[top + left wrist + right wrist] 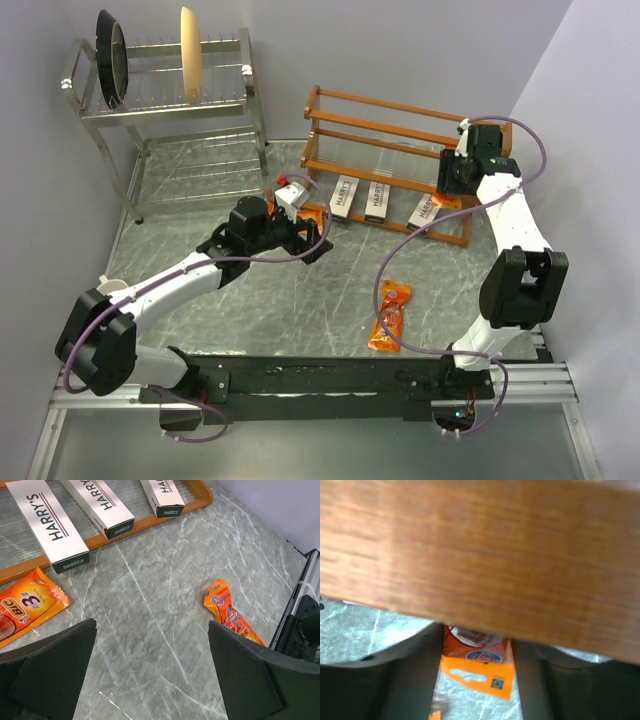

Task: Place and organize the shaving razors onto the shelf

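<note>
R gripper [447,192] at right end of wooden shelf [385,105], tucked under a rail [480,555]. Orange razor pack [477,667] sits betw its fingers, hang-tab end toward wrist. Pinched or let go, can't tell. Prob slotting it in at the shelf end near the three HARRY'S boxes [100,502] on bottom tier, which tier it goes on can't tell.

L gripper [151,625] spread wide, holding nothing. BIC pack [27,605] lies just outside one finger, second orange pack [227,610] just outside the other. Likely next picks.

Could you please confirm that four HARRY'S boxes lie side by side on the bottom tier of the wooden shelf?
Not quite: the top external view shows three HARRY'S boxes, not four, lying side by side on the bottom tier of the wooden shelf.
</note>
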